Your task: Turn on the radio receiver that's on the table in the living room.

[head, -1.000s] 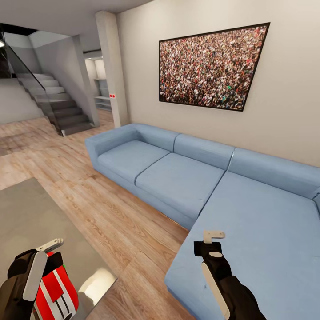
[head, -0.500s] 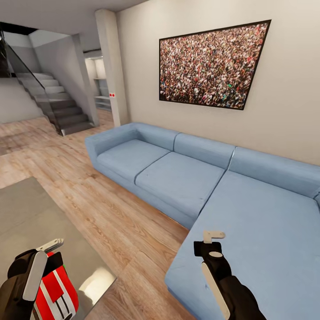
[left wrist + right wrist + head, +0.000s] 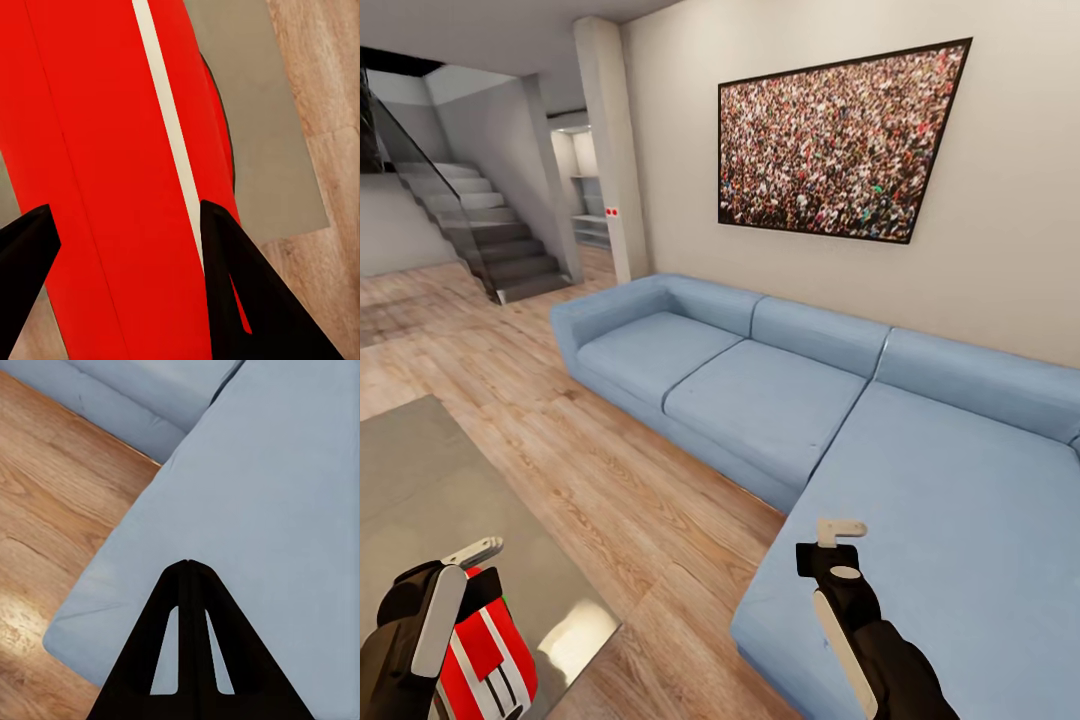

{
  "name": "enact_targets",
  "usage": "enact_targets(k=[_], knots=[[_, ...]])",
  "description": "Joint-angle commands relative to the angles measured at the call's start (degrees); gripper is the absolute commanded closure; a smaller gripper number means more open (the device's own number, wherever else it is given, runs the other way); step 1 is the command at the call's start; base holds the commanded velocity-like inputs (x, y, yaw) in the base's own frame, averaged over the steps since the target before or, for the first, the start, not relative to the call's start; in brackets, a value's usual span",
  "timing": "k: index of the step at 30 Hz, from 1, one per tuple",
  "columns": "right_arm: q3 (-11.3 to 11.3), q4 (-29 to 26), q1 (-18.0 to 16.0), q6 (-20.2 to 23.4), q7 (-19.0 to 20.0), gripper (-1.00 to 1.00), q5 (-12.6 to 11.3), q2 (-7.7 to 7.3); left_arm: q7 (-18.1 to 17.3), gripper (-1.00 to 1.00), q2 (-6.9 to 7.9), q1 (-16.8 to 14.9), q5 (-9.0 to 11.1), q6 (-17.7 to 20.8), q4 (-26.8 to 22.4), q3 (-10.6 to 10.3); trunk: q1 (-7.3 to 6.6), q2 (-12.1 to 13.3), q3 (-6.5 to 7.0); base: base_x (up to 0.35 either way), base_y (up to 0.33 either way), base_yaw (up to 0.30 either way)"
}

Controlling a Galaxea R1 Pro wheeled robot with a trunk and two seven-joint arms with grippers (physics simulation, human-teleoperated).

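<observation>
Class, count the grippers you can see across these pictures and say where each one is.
2. The left gripper is at the red radio over the grey table; its fingers straddle the radio. The right gripper hangs shut above the blue sofa.

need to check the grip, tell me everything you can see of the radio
The radio is a glossy red rounded box with white stripes and a dark-edged white panel on its face. It is held up in the left gripper, above the near part of the grey table, partly hidden behind the left arm. In the left wrist view its red side with one thin cream stripe lies between the two black fingers of the left tool, which stand apart on either side of it.
</observation>
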Motion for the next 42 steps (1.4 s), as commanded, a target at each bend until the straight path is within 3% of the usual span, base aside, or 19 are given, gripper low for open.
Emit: enact_targets(k=[1,4,11,17,20,29,32,36,42], knots=[[0.0,0.0,0.0,0.0,0.0,1.0,-0.01,0.0,0.12,1.0,0.02,-0.01,-0.41,0.1,0.0,-0.01,0.23,-0.42,-0.18,0.0,0.0,0.0],[0.0,0.0,0.0,0.0,0.0,1.0,-0.04,0.0,0.11,1.0,0.05,-0.01,-0.41,0.16,0.0,-0.01,0.88,-1.62,-0.72,0.0,0.0,0.0],[0.0,0.0,0.0,0.0,0.0,1.0,-0.08,0.0,-0.01,1.0,0.03,-0.01,-0.37,0.08,0.0,-0.08,0.88,-1.62,-0.72,0.0,0.0,0.0],[0.0,0.03,0.0,0.0,0.0,1.0,-0.16,0.0,-5.46,1.0,1.42,-1.0,-0.65,0.18,1.9,-0.1,0.88,-1.62,-0.72,0.0,0.0,0.0],[0.0,0.08,0.0,0.0,0.0,1.0,-0.17,0.0,-6.24,1.0,2.88,-3.78,-0.62,0.15,6.37,-0.1,0.88,-1.62,-0.72,0.0,0.0,0.0],[0.0,0.09,0.0,0.0,0.0,1.0,-0.17,0.0,-6.39,1.0,4.13,-11.64,-0.85,-0.26,17.74,-0.1,0.88,-1.62,-0.72,0.0,0.0,0.0],[0.0,0.09,0.0,0.0,0.0,1.0,-0.17,0.0,-6.45,1.0,5.73,-13.47,-0.86,-0.93,22.3,-0.1,0.88,-1.62,-0.72,0.0,0.0,0.0],[0.0,0.09,0.0,0.02,0.0,1.0,-0.17,0.0,-6.48,1.0,6.95,-15.07,-0.78,-2.94,26.8,-0.1,0.88,-1.62,-0.72,0.0,0.0,0.0],[0.0,0.09,0.0,0.02,0.0,1.0,-0.17,0.0,-6.48,1.0,7.2,-15.38,-0.69,-3.42,27.7,-0.1,0.88,-1.62,-0.72,0.0,0.0,0.0]])
